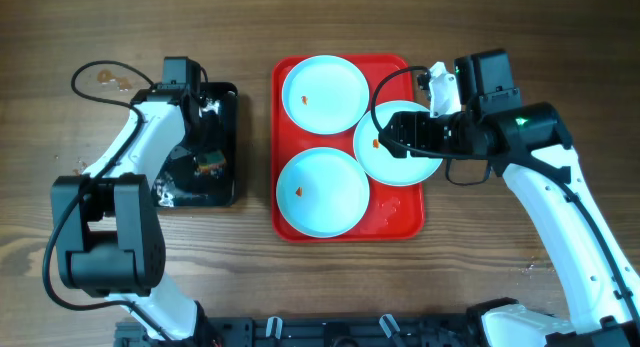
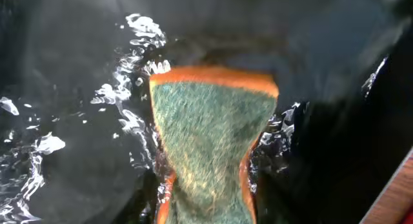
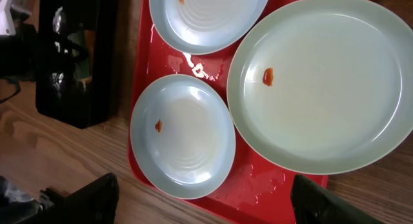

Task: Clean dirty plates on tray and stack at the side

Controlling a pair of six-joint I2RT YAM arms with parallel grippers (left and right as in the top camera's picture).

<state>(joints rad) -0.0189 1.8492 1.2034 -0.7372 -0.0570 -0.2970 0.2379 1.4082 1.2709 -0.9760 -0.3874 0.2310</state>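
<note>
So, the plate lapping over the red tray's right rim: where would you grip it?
Probably its overhanging right edge, from the right, jaws above and below. There the plate juts past the rim of the tray, seemingly clear underneath; the other plates crowd its left side.

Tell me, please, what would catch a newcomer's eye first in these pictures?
Three pale-blue plates, each with an orange-red spot, fill the red tray at the middle of the wooden table. Left of it, a green-and-orange sponge lies in the wet black tray.
</note>
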